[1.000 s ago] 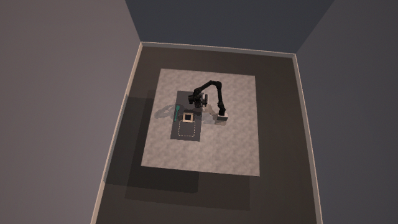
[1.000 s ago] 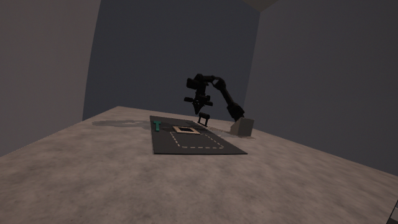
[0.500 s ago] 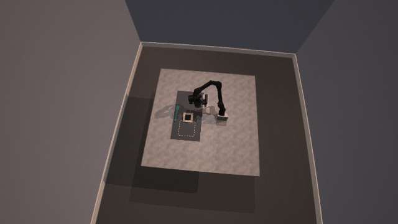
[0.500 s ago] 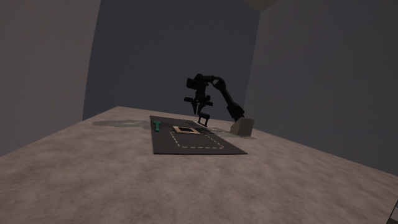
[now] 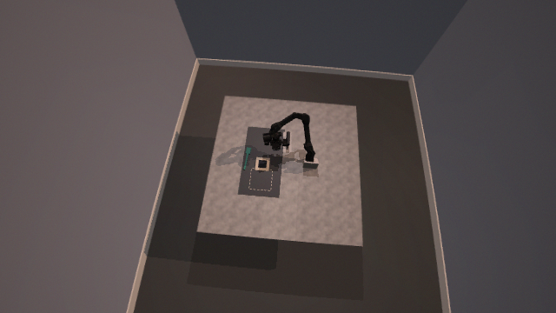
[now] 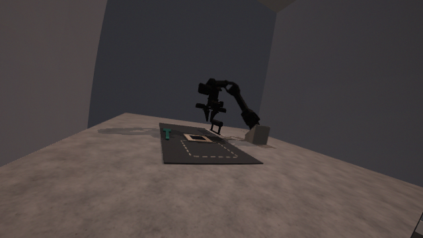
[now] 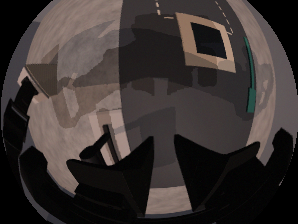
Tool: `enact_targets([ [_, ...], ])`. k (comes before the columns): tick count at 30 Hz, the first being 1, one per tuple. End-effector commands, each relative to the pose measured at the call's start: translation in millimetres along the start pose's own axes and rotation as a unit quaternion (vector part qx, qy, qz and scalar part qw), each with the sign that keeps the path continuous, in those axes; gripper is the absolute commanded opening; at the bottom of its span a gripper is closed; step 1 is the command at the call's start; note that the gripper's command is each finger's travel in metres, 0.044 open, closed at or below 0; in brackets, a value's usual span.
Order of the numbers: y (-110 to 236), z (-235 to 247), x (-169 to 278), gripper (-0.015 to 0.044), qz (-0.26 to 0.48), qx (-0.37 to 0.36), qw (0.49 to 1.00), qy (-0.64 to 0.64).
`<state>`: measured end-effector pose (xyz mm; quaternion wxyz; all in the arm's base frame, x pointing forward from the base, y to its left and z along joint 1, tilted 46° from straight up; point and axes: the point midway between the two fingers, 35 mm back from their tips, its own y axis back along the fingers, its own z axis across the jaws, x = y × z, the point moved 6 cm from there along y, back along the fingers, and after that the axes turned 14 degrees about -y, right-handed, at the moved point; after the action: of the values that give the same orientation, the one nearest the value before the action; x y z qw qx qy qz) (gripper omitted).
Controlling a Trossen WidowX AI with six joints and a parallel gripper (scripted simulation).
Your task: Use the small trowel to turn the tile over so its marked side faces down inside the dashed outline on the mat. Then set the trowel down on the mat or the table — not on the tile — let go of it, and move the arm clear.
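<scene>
Grey mottled stone covers the desk, which fills the lower frame in the exterior view. At its centre lies a dark mat with a dashed outline toward its near end. Right of centre, the black arm arches up from a pale base block, its hand hanging above the mat's far edge, fingers partly drawn together and gripping nothing. Just beyond the outline rests the tile, dark mark facing up. Left of it lies the teal tool, untouched.
</scene>
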<state>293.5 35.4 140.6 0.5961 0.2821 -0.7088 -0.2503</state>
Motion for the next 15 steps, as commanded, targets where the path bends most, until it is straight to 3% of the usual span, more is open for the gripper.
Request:
enact_targets([
  [1, 0.0, 0.0, 0.0, 0.01, 0.0, 0.0, 1.0, 0.0],
  [3, 0.0, 0.0, 0.0, 0.01, 0.0, 0.0, 1.0, 0.0],
  [7, 0.0, 0.0, 0.0, 0.0, 0.0, 0.0, 1.0, 0.0],
  [15, 0.0, 0.0, 0.0, 0.0, 0.0, 0.0, 1.0, 0.0],
])
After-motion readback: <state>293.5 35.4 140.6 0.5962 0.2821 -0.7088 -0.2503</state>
